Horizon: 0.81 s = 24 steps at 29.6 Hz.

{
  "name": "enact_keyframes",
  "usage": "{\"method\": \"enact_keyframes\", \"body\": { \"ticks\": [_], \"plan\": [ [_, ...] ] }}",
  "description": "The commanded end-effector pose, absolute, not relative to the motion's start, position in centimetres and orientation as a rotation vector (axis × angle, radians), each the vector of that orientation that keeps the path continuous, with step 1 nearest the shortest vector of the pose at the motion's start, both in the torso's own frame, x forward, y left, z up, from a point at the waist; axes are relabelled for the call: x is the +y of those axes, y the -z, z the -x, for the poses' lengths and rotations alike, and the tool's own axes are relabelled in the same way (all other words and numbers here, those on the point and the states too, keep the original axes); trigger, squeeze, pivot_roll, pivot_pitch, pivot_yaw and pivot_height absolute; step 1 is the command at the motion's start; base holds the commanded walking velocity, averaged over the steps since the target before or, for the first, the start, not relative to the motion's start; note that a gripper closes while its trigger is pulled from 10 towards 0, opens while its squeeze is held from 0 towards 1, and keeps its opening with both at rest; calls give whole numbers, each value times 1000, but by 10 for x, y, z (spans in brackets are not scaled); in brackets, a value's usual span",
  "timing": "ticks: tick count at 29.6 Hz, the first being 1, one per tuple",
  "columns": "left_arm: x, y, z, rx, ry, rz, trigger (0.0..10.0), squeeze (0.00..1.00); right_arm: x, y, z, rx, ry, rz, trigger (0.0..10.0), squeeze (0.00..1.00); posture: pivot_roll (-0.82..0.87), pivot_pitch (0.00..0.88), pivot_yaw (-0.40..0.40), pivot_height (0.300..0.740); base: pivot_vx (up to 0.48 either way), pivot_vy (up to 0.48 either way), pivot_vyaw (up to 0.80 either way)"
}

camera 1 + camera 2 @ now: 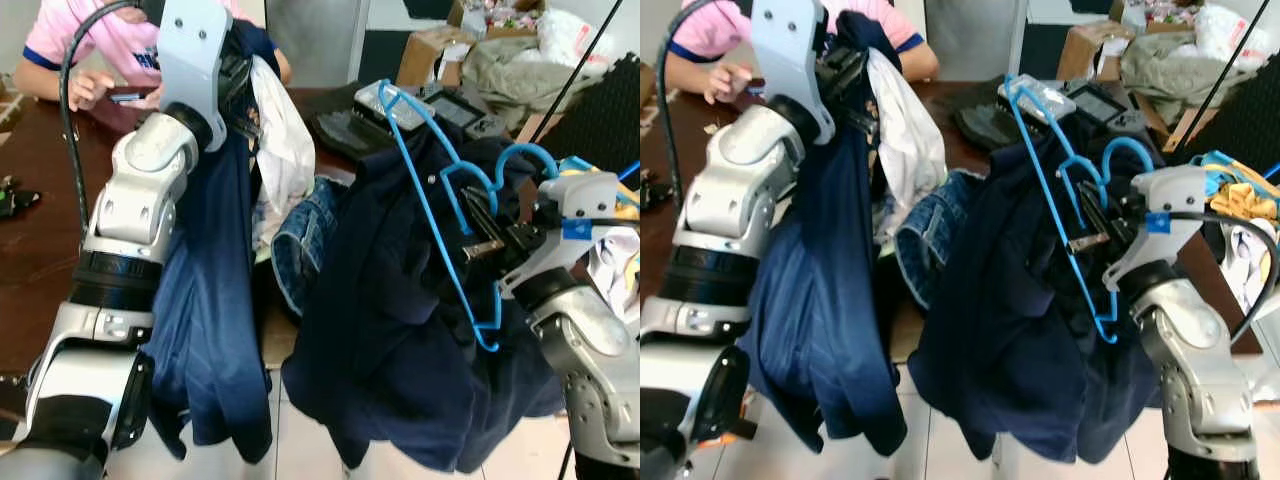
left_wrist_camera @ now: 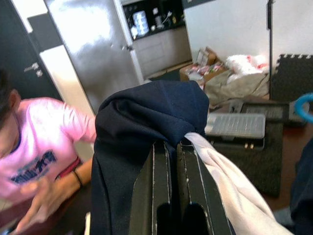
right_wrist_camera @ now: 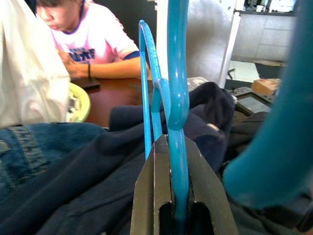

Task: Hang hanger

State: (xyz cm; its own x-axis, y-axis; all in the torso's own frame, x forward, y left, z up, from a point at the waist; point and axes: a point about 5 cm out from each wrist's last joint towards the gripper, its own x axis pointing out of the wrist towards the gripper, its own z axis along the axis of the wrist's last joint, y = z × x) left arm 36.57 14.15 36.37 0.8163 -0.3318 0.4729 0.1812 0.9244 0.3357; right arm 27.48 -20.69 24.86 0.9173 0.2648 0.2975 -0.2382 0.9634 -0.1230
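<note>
The left arm (image 1: 130, 260) rises closest to the camera, its left gripper (image 2: 177, 161) raised high, fingers (image 2: 156, 191) pressed together on a dark blue shirt (image 1: 205, 330) and a white cloth (image 1: 285, 150) that hang from it. The right gripper (image 3: 176, 161) holds one blue hanger (image 1: 430, 210), fingers clamped on its wire, out over a second dark garment (image 1: 390, 340) draped beneath it above the brown desk (image 1: 40, 230). The right wrist view alone shows a yellow-green bowl (image 3: 80, 103) on the desk. The left wrist view adds a steel door (image 2: 93, 44). One person in a pink shirt (image 1: 95, 45) sits at the desk; one pair of jeans (image 1: 305, 225) lies between the garments.
</note>
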Motion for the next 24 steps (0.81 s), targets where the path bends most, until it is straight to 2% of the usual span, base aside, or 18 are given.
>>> {"method": "enact_keyframes", "body": {
  "ticks": [1,14,19,21,22,24],
  "plan": [
    [144,-388,-354,-655,260,-291,10000,0,-207,-248,-274,-332,-263,83,10000,0,73,177,-18,740,454,0,0],
    [144,-399,-348,-683,291,-269,10000,0,-205,-247,-277,-331,-265,79,10000,0,77,177,-16,740,447,0,0],
    [140,-404,-345,-686,367,-198,10000,0,-205,-246,-277,-331,-265,79,10000,0,77,176,-16,740,0,0,0],
    [151,-451,-322,-813,491,-96,10000,0,-204,-246,-277,-332,-265,80,10000,0,83,170,-19,740,0,0,0],
    [151,-451,-322,-813,491,-96,10000,0,-204,-246,-277,-332,-265,80,10000,0,83,170,-19,740,0,0,0],
    [176,-505,-293,-969,510,-57,10000,0,-204,-246,-277,-333,-266,81,10000,0,96,168,-18,740,0,0,0]
  ]
}}
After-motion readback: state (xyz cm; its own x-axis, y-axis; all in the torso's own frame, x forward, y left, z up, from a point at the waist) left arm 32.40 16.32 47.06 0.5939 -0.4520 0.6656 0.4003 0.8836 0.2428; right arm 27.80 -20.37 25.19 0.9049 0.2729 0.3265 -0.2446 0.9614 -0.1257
